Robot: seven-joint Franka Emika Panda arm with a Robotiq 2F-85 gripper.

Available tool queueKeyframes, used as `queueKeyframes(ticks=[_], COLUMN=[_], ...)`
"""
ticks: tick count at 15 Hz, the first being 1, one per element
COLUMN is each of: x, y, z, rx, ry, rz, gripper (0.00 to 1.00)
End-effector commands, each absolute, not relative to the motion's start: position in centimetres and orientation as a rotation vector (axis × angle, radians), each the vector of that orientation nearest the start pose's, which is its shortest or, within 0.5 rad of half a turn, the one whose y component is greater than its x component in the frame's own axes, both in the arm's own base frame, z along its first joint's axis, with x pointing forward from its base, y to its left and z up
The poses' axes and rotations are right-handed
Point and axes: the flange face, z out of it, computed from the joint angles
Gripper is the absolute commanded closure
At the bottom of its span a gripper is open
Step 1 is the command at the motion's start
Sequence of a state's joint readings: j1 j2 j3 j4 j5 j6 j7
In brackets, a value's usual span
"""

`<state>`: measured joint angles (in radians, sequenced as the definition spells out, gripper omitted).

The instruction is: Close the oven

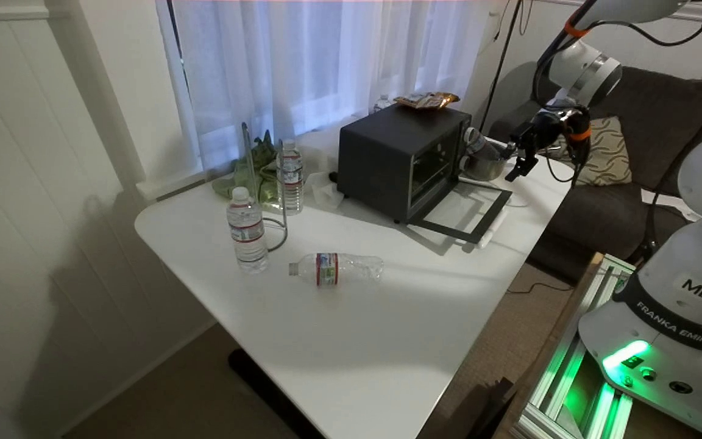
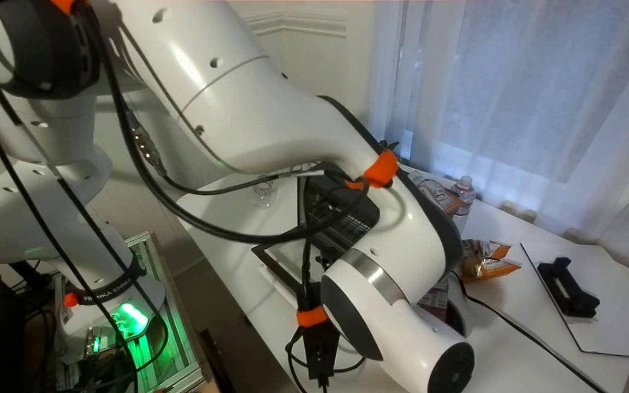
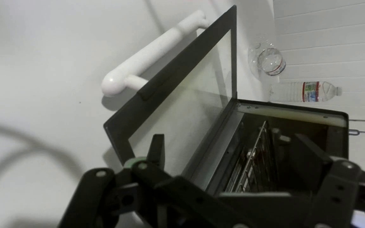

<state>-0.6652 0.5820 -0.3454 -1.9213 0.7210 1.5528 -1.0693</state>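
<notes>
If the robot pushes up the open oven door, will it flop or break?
Probably not floppy: the door has a straight, flat frame, so it should stay stiff. It will likely swing, since one long edge joins the oven low in front. The clear pane looks like glass, so a knock might crack it.

Door [image 3: 182, 67] down, jutting over surface [image 1: 351, 353], air open above it. Handle [image 3: 150, 53] on door's underside, close over surface: low room there; slot between handle and door, post at each end. Pot [image 1: 485, 166] just beside door; clearance from spread hand [image 3: 233, 144] hard to judge. Oven [image 1: 381, 164] mouth open, rack [image 3: 256, 148] across inside. Lying bottle [image 1: 343, 268] apart from door, bare surface between. Upright bottles [image 1: 248, 244] on oven's side away from pot.
</notes>
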Motion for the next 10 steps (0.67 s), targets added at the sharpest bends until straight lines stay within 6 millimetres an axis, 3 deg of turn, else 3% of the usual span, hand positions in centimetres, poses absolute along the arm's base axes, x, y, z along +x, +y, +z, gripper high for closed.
queueKeyframes(ticks=[1,5,10], x=[35.0,35.4,35.8], y=[-43.2,-44.6,-44.1], z=[15.6,14.2,12.9], rx=[-2.133,-2.133,-2.124], ry=[0.352,0.352,0.322], rz=[-0.067,-0.070,-0.021], gripper=[0.00,0.00,0.00])
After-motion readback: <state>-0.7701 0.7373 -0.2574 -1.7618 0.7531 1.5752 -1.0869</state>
